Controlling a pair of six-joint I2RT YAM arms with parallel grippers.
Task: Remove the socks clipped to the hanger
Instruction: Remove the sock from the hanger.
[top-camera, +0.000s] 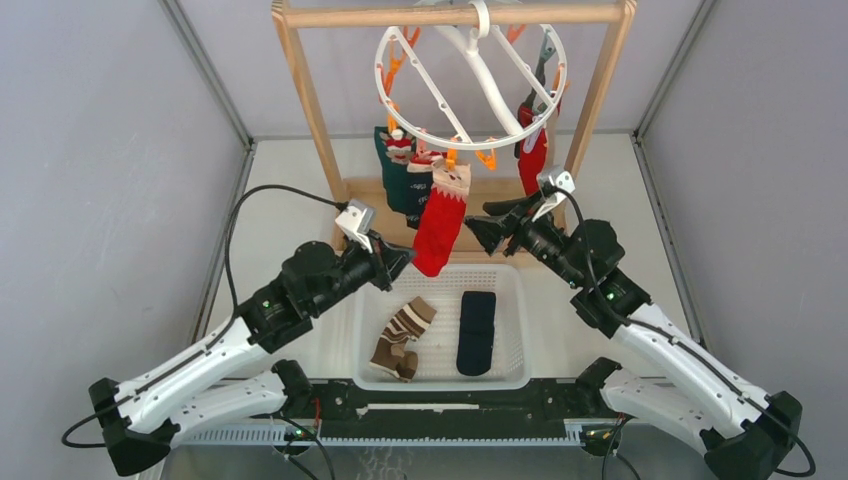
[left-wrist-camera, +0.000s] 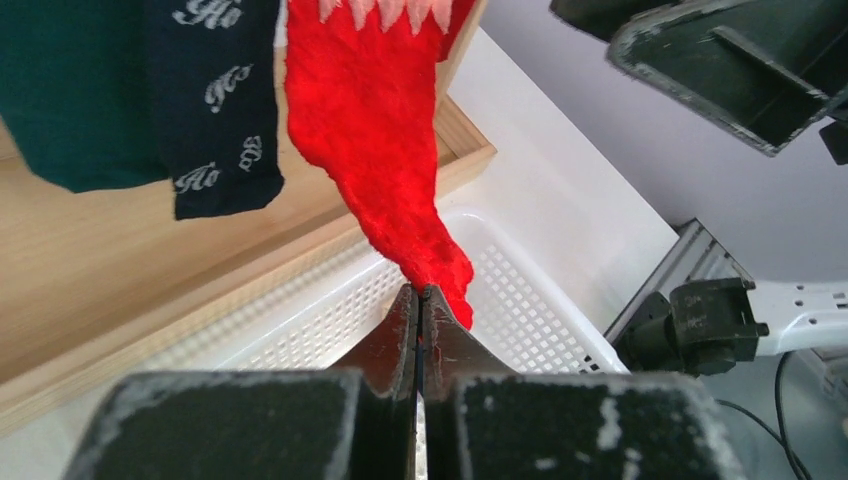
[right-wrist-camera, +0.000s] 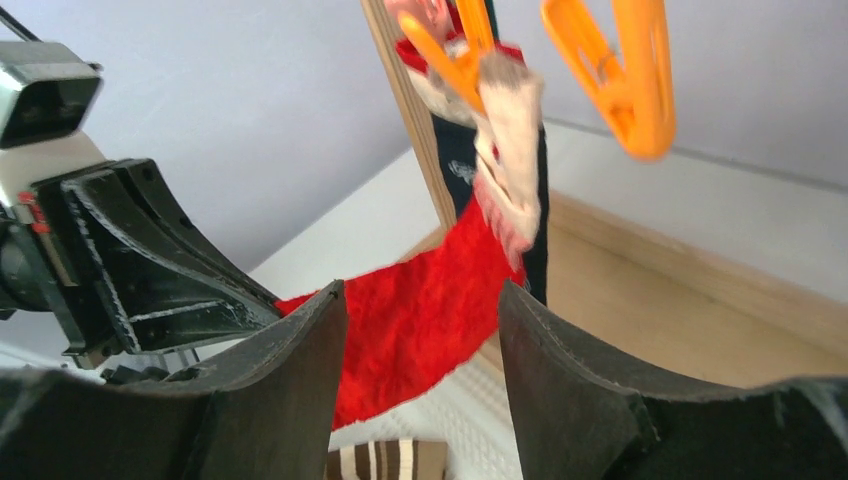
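The white ring hanger hangs from a wooden rack. Clipped to it are a dark green sock, a navy sock, a red sock with a cream cuff and another red sock at the right. My left gripper is shut on the toe of the cream-cuffed red sock, its tips pinching the fabric. My right gripper is open just right of that sock. In the right wrist view the sock lies beyond its spread fingers, and an orange clip holds the cuff.
A white basket below holds a brown-and-cream striped sock and a dark sock. The wooden rack's posts and base tray stand behind. An empty orange clip dangles near my right gripper.
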